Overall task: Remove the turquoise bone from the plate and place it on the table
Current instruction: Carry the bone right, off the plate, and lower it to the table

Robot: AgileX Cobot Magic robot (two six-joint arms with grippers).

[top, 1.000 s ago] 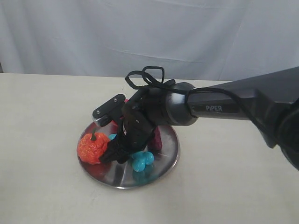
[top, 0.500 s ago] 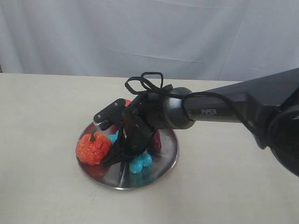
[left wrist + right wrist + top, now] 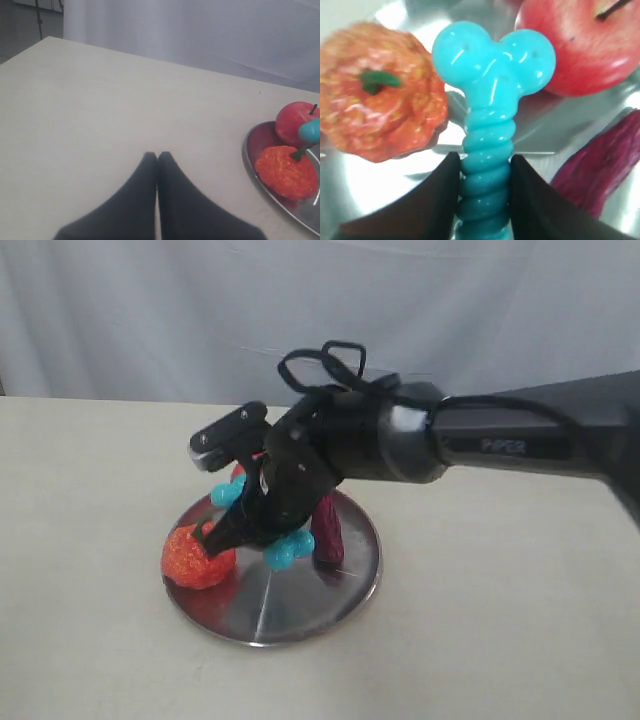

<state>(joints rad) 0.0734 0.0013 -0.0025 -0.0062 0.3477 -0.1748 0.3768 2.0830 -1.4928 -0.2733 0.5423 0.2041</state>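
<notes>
My right gripper (image 3: 252, 525) (image 3: 485, 165) is shut on the ribbed shaft of the turquoise bone (image 3: 489, 95). The bone (image 3: 288, 551) hangs tilted a little above the steel plate (image 3: 330, 595), one knobbed end low over the plate's middle, the other end up by the wrist. In the left wrist view the plate's rim (image 3: 250, 160) shows at the edge, with one turquoise knob (image 3: 310, 130) above it. My left gripper (image 3: 157, 156) is shut with nothing in it, over bare beige table (image 3: 100, 110) well away from the plate.
On the plate lie a bumpy orange-red fruit (image 3: 195, 555), a red apple (image 3: 590, 45) behind the arm, and a dark purple piece (image 3: 326, 525). White cloth hangs behind the table. Bare tabletop surrounds the plate on all sides.
My right gripper has closed on the bone and lifted it off the plate's surface, rising and tilting; the bone's lower knob now hangs above where it lay.
</notes>
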